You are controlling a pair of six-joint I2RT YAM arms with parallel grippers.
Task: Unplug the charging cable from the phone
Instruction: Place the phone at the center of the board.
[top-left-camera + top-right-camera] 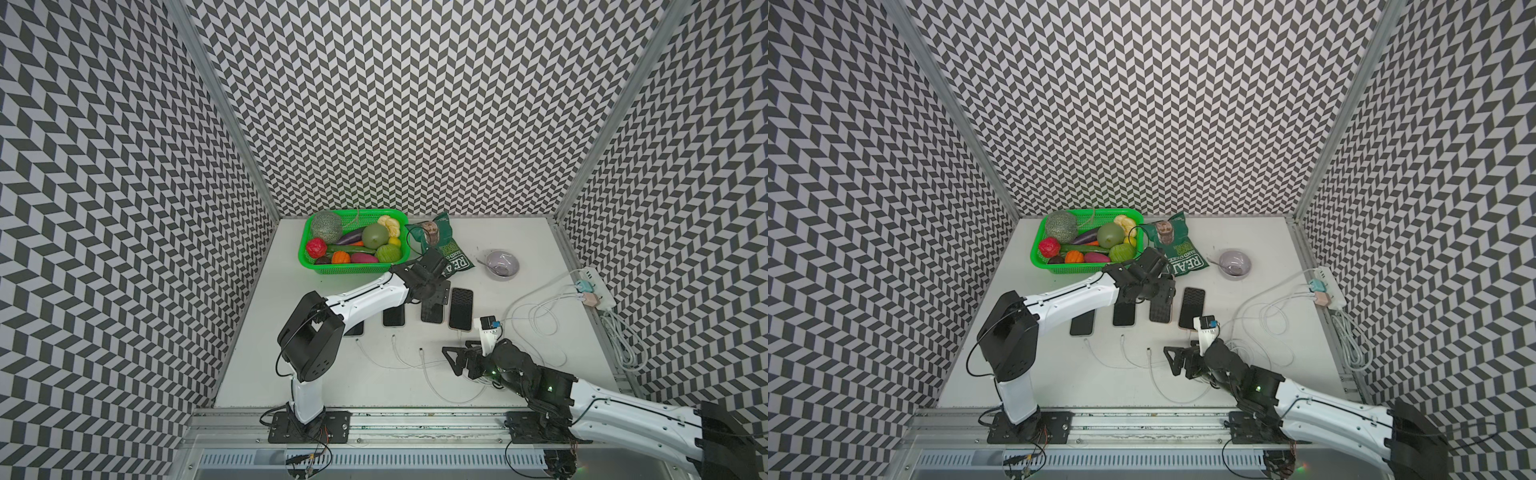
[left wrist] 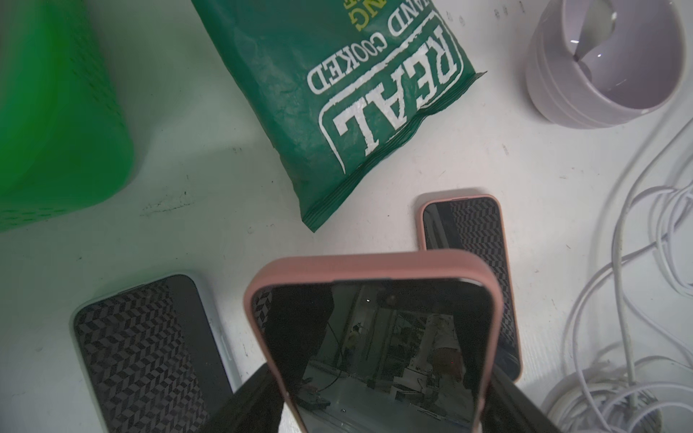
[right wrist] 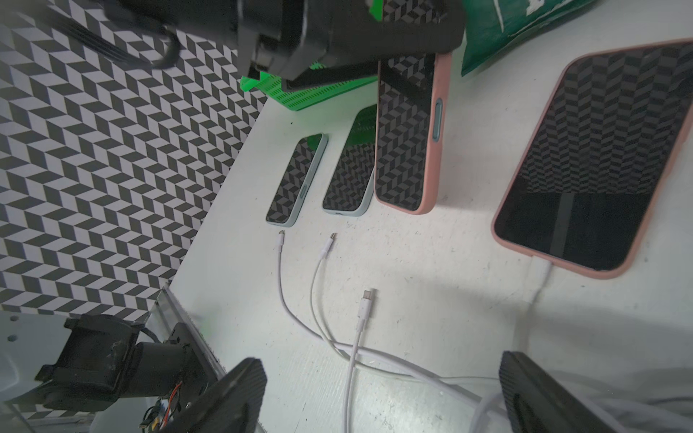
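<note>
Jaws of your right gripper gape empty, left gripper clamps the unplugged pink phone; last plugged phone lies right-of-centre, long axis up-down, plug just above the right jaws, so right arm's nearer.

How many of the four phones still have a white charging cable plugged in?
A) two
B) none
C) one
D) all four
C: only the end phone has a cable in its port. Three loose plugs lie on the table short of the other phones, one of which, the held phone, is gripped in the left jaws.
</note>
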